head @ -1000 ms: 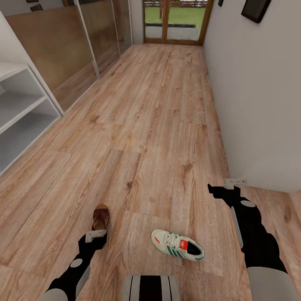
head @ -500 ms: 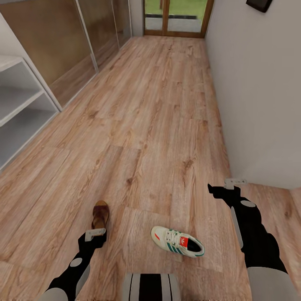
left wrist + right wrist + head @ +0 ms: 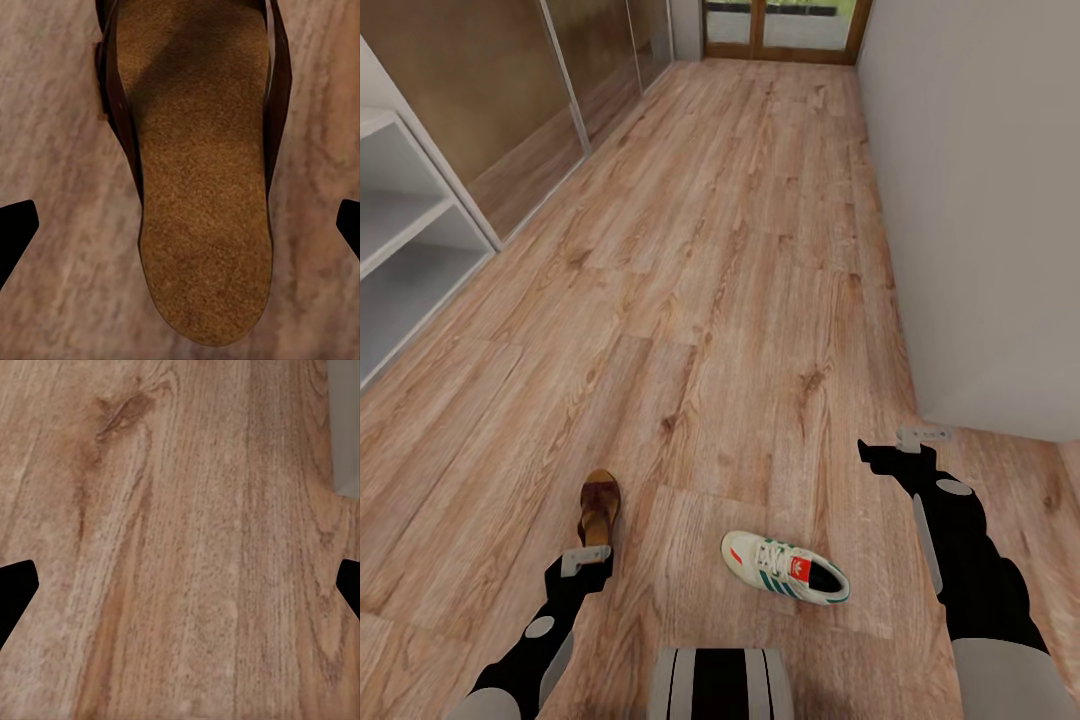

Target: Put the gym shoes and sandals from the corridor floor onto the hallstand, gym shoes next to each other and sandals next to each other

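Observation:
One dark brown sandal (image 3: 599, 507) with a tan footbed lies on the wood floor, just ahead of my left gripper (image 3: 588, 562). In the left wrist view the sandal (image 3: 202, 187) lies directly under the open left gripper (image 3: 180, 232), whose black fingertips (image 3: 15, 229) stand wide on either side of it without touching. One cream gym shoe (image 3: 785, 568) with green stripes lies on the floor to the sandal's right. My right gripper (image 3: 900, 452) hovers open beyond it, over bare floor (image 3: 180, 547). The white hallstand (image 3: 400, 250) with open shelves stands at the far left.
A pale wall (image 3: 980, 200) runs along the right, with a corner jutting out near my right arm. Glass-fronted brown panels (image 3: 510, 90) line the left side past the shelves. A glazed door (image 3: 780, 25) closes the corridor's far end. My trunk (image 3: 720, 685) shows low in the head view.
The whole head picture has shifted, so the camera has moved, showing less of the far door and wall. Both arms hold the same pose. The shoe and sandal lie where they were.

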`<state>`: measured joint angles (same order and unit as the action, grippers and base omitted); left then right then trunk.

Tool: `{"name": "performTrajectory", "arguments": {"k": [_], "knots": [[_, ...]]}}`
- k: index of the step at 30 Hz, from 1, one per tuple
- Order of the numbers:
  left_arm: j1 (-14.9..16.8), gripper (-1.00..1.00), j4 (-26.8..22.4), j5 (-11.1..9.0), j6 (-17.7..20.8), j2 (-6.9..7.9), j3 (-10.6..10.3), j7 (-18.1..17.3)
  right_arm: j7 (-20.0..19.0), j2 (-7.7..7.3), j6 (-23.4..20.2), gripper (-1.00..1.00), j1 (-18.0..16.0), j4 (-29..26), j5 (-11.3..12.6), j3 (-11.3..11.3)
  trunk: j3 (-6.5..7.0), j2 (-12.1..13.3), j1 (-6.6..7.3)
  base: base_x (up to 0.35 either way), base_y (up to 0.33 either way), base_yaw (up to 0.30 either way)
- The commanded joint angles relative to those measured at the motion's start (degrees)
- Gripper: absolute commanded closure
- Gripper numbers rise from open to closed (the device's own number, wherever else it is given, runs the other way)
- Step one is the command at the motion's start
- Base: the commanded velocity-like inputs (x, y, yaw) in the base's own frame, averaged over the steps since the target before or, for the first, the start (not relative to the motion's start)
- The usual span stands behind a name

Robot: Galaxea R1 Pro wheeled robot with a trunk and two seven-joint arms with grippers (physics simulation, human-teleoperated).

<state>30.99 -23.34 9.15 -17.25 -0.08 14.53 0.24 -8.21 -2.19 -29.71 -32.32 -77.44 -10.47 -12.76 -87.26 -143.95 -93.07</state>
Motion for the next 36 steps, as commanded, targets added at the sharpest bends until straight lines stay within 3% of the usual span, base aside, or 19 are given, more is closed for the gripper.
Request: {"name": "performTrajectory", "arguments": {"k": [1,5,12,23,28,36], "knots": [[0.04,-1.0,0.05,0.6,-0.24,-0.03,0.31,0.02,-0.49,0.01,-0.26,-1.0,-0.02,-0.08,-0.61,-0.08,-0.03,-0.01,0.01,0.0,0.0,0.0],[0.04,-1.0,0.05,0.6,-0.24,-0.01,0.39,0.02,-0.49,-0.05,-0.26,-1.0,-0.02,-0.08,-0.61,-0.08,-0.04,-0.01,0.01,0.0,0.0,0.0],[0.04,-1.0,0.05,0.6,-0.24,-0.06,0.44,0.02,-0.49,-0.14,-0.24,-1.0,-0.02,-0.08,-0.61,-0.08,-1.59,-0.11,-0.17,0.0,0.0,0.0],[0.04,-1.0,0.05,0.6,-0.24,-0.08,0.46,0.02,-0.49,-0.18,-0.24,-1.0,-0.02,-0.08,-0.62,-0.12,-1.59,-0.11,-0.17,0.0,0.0,0.0],[0.04,-1.0,0.05,0.6,-0.24,-0.09,0.46,0.02,-0.49,-0.21,-0.24,-1.0,-0.02,-0.06,-0.67,-0.13,-2.7,-0.17,-0.3,0.0,0.0,0.0],[0.04,-1.0,0.05,0.6,-0.24,-0.08,0.45,0.02,-0.49,-0.22,-0.25,-1.0,-0.02,-0.04,-0.69,-0.08,-2.7,-0.17,-0.3,0.0,0.0,0.0]]}}
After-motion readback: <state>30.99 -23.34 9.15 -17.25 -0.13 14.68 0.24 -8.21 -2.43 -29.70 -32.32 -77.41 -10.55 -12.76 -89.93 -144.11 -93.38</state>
